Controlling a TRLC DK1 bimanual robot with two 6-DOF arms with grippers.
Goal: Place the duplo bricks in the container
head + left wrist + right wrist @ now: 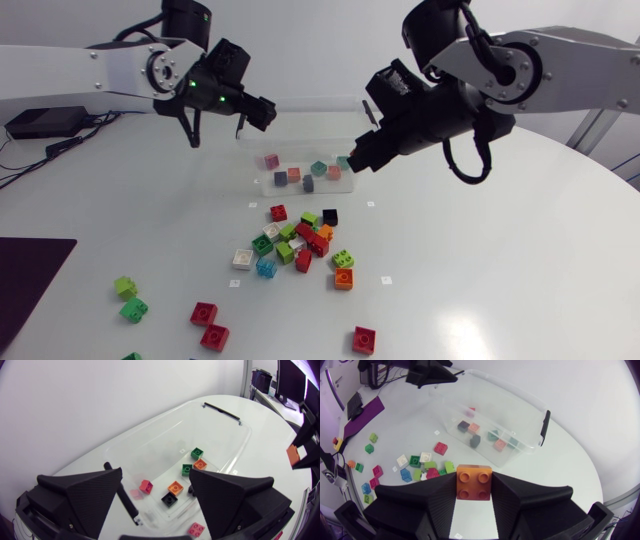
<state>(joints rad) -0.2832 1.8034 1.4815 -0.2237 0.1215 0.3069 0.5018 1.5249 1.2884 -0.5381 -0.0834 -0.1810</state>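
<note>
1. The right gripper (355,160) is clamping an orange brick (474,481) from two sides, studs showing, and is hanging at the container's (300,150) right end, clearly above its rim.
2. The left gripper (156,475) is hovering over the container's left end, its fingers standing apart with nothing between them.
3. Several bricks (295,175) are already lying inside the container. Many more (295,245) are sitting scattered on the table (500,280), on the container's near side.
4. Risk: from the head view I cannot tell whether the orange brick is sitting fully over the opening or over the wall. Letting go here could be sending it onto the rim and off to the table.
5. Risk: a drop from this height could be bouncing the brick off those inside, or out over the low wall.
6. Risk: both grippers are working over the same container. A reach further inward by either could be bringing them together, or catching the black handle (543,427) at the container's end.
7. Writing: nothing readable is showing on the bricks or the container.
</note>
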